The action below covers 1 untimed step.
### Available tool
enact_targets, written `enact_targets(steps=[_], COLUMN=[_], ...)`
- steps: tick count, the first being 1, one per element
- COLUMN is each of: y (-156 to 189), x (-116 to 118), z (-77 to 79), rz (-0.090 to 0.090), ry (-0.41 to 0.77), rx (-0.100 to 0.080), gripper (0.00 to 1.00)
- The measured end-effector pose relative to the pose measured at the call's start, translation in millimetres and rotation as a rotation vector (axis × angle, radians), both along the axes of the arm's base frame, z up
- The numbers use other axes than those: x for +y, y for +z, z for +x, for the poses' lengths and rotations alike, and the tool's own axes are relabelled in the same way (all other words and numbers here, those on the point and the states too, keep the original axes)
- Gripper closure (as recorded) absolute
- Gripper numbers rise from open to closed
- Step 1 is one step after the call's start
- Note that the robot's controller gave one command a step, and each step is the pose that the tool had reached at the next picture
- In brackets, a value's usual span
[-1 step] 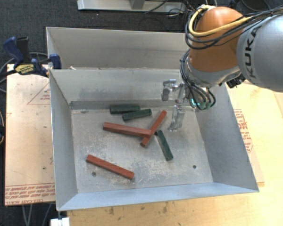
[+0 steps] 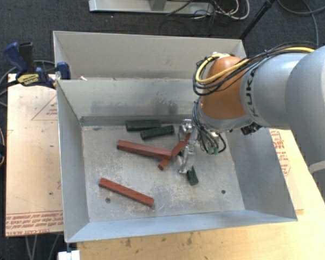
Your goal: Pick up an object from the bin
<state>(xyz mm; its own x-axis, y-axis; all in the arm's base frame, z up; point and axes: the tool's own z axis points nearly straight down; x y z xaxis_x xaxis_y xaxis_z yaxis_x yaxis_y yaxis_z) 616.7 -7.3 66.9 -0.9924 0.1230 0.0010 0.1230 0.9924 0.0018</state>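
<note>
Gripper (image 2: 184,168) is down near the floor of the grey bin (image 2: 70,156), right of centre. It sits just beside a small dark green block (image 2: 192,176) and the short tilted red bar (image 2: 172,155), possibly touching the bar. How wide the claw stands cannot be told. The long red bar (image 2: 142,149) meets the short one. Another red bar (image 2: 125,192) lies front-left. Two dark green bars (image 2: 150,128) lie by the back wall.

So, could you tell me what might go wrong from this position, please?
1. The hand sits between a short red-brown bar and a small dark green block; it could nudge either one away.
2. That short bar seems to touch a long red-brown bar, so lifting it may drag both.
</note>
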Motion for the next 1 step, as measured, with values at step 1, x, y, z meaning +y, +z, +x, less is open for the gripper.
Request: enact_targets(steps=[1], y=[3.3], x=[76.5], z=[-19.3], rz=[0.001], ry=[0.342], rx=[-0.002], gripper=[0.0])
